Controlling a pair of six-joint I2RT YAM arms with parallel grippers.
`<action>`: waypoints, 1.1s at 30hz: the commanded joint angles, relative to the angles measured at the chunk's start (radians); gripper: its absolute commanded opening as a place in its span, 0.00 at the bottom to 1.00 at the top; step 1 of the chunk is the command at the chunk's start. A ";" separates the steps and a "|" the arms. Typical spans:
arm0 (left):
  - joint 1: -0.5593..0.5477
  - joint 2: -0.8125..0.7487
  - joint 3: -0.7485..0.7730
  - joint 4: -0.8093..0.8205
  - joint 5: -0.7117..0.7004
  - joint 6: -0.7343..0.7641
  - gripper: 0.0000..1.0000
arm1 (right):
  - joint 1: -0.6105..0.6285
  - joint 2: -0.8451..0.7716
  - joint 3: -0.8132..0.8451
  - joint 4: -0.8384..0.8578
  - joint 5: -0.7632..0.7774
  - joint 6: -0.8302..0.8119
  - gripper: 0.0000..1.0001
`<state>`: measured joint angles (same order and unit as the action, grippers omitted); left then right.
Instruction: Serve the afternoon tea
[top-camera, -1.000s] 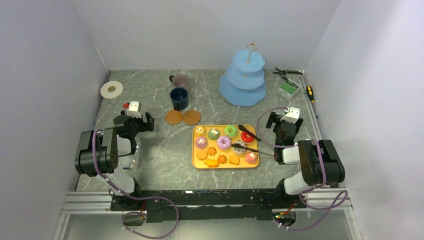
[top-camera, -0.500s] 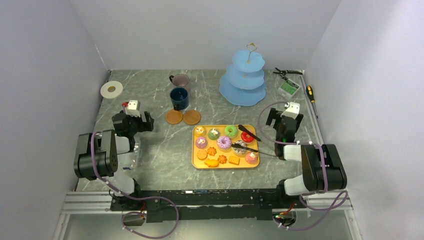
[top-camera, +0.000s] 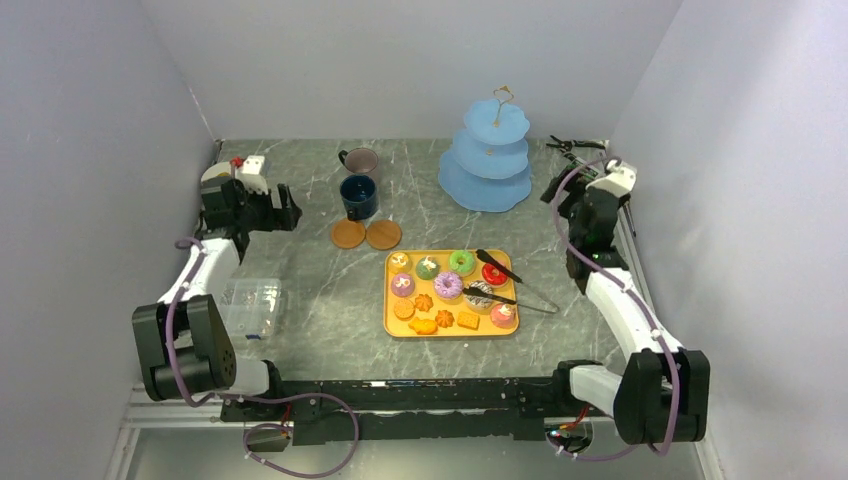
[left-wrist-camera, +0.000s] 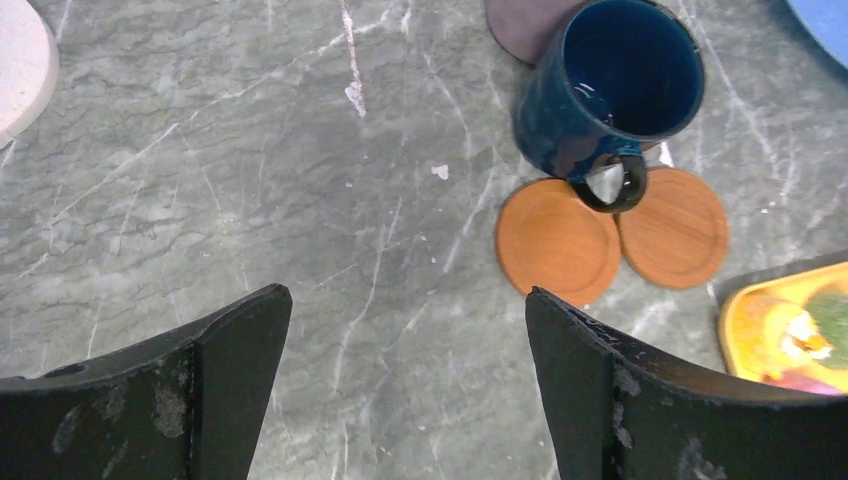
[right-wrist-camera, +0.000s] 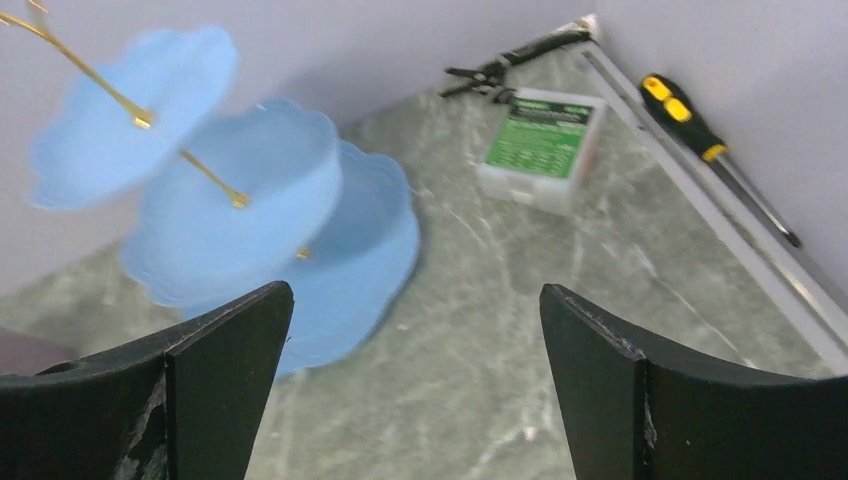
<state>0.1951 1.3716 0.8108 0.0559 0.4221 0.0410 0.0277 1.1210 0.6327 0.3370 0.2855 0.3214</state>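
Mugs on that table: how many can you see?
2. The dark-blue mug stands just behind the two brown coasters; the mauve mug stands directly behind it, farther from the arms. None seems to be hidden.

Grey marble-look tabletop (top-camera: 330, 290) boxed in on three sides by plain pale lilac-white walls (top-camera: 400, 60), aluminium rail (top-camera: 180, 405) along near edge, soft even light.

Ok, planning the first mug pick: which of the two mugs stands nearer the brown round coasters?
The dark-blue mug, just behind the two brown round coasters with its handle toward them; the mauve mug stands farther back, beyond it.
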 joint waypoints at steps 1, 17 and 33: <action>0.002 0.003 0.192 -0.304 0.028 -0.012 0.94 | -0.005 0.005 0.172 -0.235 -0.138 0.149 1.00; -0.034 0.120 0.475 -0.648 0.141 -0.002 0.94 | 0.133 0.449 0.894 -0.465 -0.224 -0.179 1.00; -0.055 0.124 0.514 -0.679 0.157 0.045 0.94 | 0.139 0.861 1.267 -0.473 -0.329 -0.232 0.87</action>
<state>0.1467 1.4990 1.2686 -0.6151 0.5377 0.0677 0.1654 1.9572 1.8095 -0.1673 -0.0315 0.1028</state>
